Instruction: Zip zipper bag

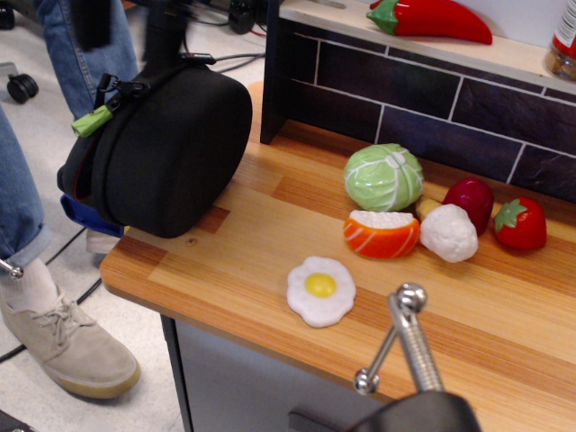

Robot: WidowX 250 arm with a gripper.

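our dark gripper (135, 27) hangs blurred above the large rounded black fabric zipper bag (166, 144), and we cannot tell whether it is parted or clenched.

the bag stands on its side at the left end of the striped wooden counter (270, 243), overhanging the edge, its lime-green pull tab (92, 120) at the upper left and blue edge (90, 216) low down. to the right we see a toy fried egg (320, 290), green cabbage (383, 177), salmon piece (382, 233) and strawberry (520, 224). a red chilli (432, 18) lies on the shelf above the dark tiled backsplash (405, 90). someone's jeans (81, 40) and beige shoe (67, 346) stand on the pale floor.

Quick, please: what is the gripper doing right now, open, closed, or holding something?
Gripper: blurred dark shapes above the zipper bag; open or closed cannot be told, and no grasp is visible.
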